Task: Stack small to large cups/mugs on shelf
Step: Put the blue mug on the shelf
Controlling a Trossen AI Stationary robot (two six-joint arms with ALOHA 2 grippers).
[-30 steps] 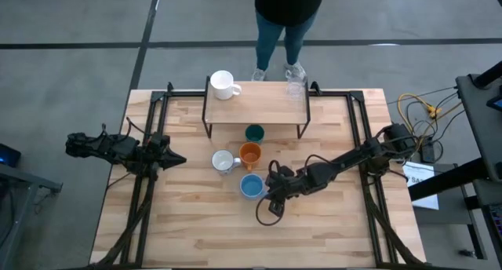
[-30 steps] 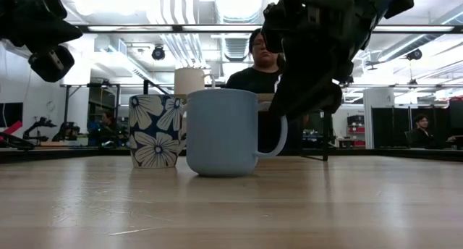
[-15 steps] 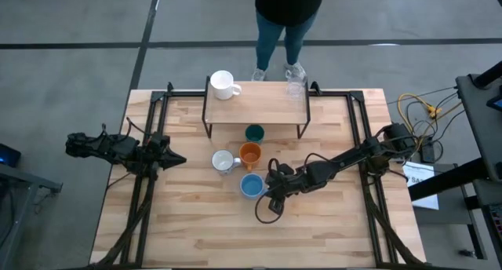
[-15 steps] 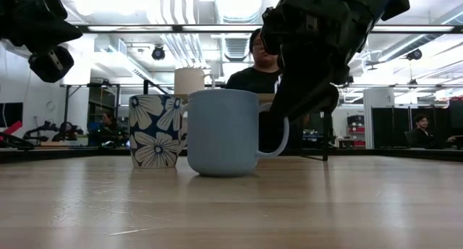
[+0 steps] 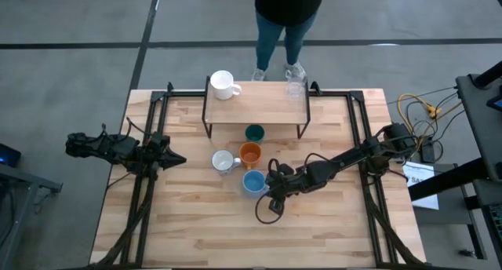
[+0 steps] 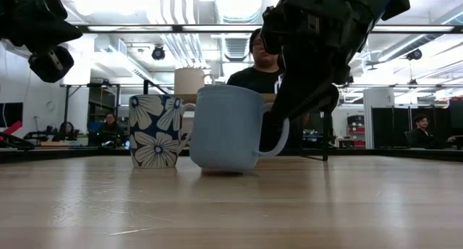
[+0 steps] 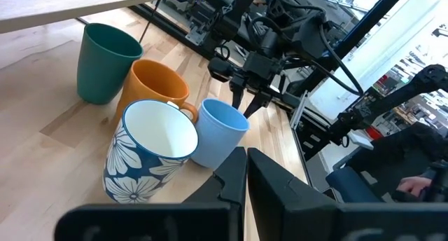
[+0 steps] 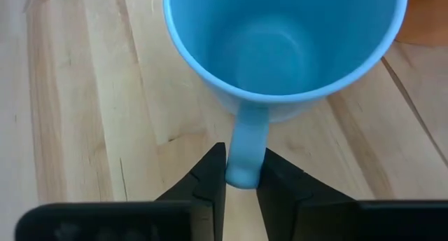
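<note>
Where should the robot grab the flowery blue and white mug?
Probably by its rim. The flowery mug stands upright with its mouth open, so one finger could go inside and one outside. Come from above, on the side away from the orange mug and the light blue mug, which crowd close. Its handle points toward them. The right gripper is busy, closing on the light blue mug's handle.

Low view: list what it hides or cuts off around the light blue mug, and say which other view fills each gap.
- Orange mug: hidden in the low view behind the light blue mug; the left wrist view shows it.
- Dark green cup: also hidden there; seen from above.
- Handle grip: the right arm's bulk covers it in the low view; the right wrist view shows the right claw closing on the handle.
- Left claw: cut off by the frame's edge.
</note>
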